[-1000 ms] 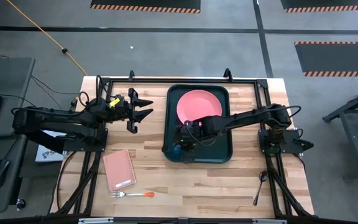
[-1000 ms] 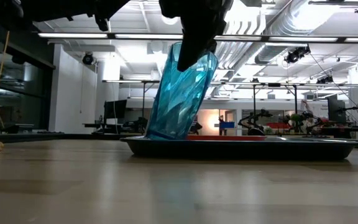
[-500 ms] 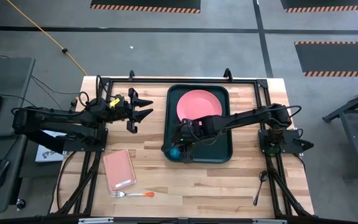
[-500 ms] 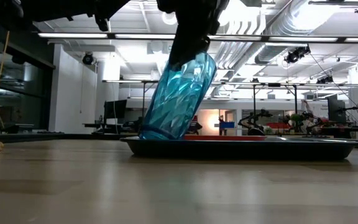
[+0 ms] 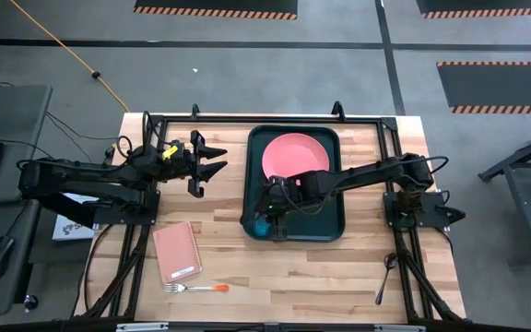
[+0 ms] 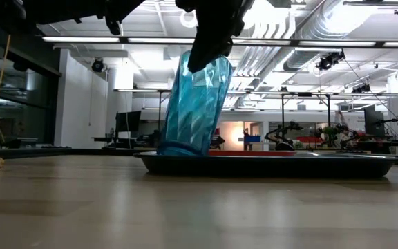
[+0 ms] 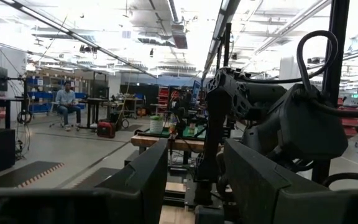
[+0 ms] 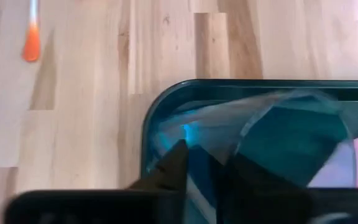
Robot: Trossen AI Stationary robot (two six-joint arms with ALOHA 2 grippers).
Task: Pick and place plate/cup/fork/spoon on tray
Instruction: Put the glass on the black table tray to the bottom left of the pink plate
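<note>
The teal cup [image 6: 195, 107] stands a little tilted in the near left corner of the dark tray [image 5: 330, 231], its base on the tray floor. My right gripper [image 6: 209, 55] is at its rim from above, slightly open and closing on it. The pink plate [image 5: 293, 155] lies in the tray's far half. The orange-handled fork [image 5: 196, 289] lies near the table's front edge, and the dark spoon [image 5: 385, 277] lies at the near right. My left gripper [image 5: 212, 166] hangs open above the table's far left, touching nothing. My right gripper has the cup's rim [image 8: 185, 130] between its two fingers, which seem to stand one inside the cup and one outside. They come down at a slant from the table's right side. The cup's base rests on the tray and its top leans toward the right.
A pink notebook [image 5: 175, 252] lies on the wood left of the tray, just beyond the fork. Black frame rails run along the table's edges. Bare wood stretches between the tray and the front edge.
The cup, held at its rim, tipped further toward the right half a second ago, and its base slid a little to the left. It now stands more upright again. Its base has stayed on the tray. My right gripper has kept above the same tray corner.
</note>
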